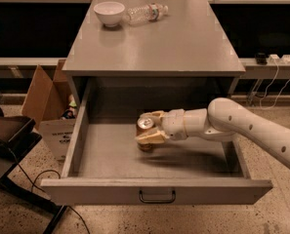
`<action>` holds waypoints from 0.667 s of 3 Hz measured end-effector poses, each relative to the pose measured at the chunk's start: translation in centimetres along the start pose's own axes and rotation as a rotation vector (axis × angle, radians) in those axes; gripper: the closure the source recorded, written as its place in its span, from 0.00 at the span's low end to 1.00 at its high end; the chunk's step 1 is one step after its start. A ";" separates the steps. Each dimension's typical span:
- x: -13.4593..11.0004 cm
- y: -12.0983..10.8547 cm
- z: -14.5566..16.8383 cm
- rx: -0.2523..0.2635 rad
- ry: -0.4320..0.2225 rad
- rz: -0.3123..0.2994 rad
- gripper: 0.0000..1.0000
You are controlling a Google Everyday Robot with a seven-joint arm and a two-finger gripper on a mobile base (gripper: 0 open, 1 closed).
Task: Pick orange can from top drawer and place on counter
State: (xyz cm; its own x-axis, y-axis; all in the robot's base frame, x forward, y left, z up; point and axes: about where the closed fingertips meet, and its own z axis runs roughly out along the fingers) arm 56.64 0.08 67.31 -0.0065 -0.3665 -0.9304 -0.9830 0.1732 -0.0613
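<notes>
The top drawer (pixel 110 191) is pulled wide open, with its dark bar handle at the front. The orange can (pixel 145 123) stands upright on the drawer floor near the middle, its silver top showing. My gripper (pixel 146 127) reaches in from the right on a white arm. Its two pale fingers (pixel 150 137) sit on either side of the can and close against it. The can still rests on the drawer floor. The grey counter (pixel 174 43) lies above and behind the drawer.
A white bowl (pixel 109 12) and a clear water bottle (pixel 144 12) lying on its side are at the back of the counter. An open cardboard box (pixel 47 101) stands left of the cabinet. A dark chair (pixel 8 135) is at the far left.
</notes>
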 end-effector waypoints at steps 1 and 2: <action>-0.9 0.3 0.1 -0.001 -0.038 0.012 0.64; -4.7 -0.4 -2.3 0.002 -0.053 0.006 0.94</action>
State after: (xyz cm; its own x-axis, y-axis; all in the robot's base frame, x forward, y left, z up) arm 56.62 -0.36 72.57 -0.0030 -0.3160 -0.9488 -0.9826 0.1770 -0.0559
